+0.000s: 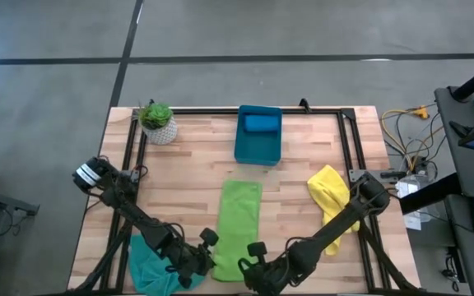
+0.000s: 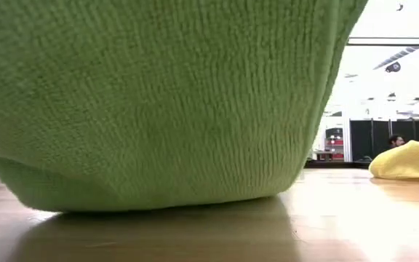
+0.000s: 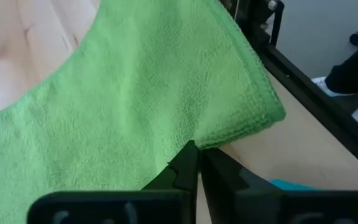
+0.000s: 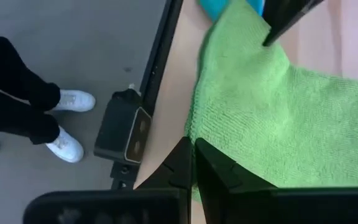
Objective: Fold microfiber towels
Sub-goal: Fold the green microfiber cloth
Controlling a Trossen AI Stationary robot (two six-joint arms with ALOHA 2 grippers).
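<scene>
A lime green towel (image 1: 239, 222) lies as a long folded strip at the middle of the table, running from far to near. Its far end rests flat on the wood. My left gripper (image 1: 209, 256) and my right gripper (image 1: 250, 261) are both shut on its near end, one at each corner. In the low view the green towel (image 2: 158, 102) fills most of the picture, and its lower bulge sits on the table. A teal towel (image 1: 149, 265) lies crumpled at the near left. A yellow towel (image 1: 330, 196) lies at the right. A blue towel (image 1: 261, 123) sits in the bin. My left gripper pinches the green towel's near left corner (image 3: 186, 135) between its two fingers, slanting down from the near left side. Folded layers show at the edge beside it (image 3: 253, 121). The corner is raised and the cloth runs away from it slack. My right gripper pinches the green towel's near right edge (image 4: 199, 132) between its two fingers, slanting down from the near right side. The cloth rises off the wood at the fingers and spreads away toward the far end, which stays on the table.
A teal-blue plastic bin (image 1: 257, 148) stands at the far middle and a small potted plant (image 1: 158, 122) at the far left. A black frame rail (image 4: 160, 56) runs along the table's near edge. A person's legs and white shoes (image 4: 67, 124) stand beyond it.
</scene>
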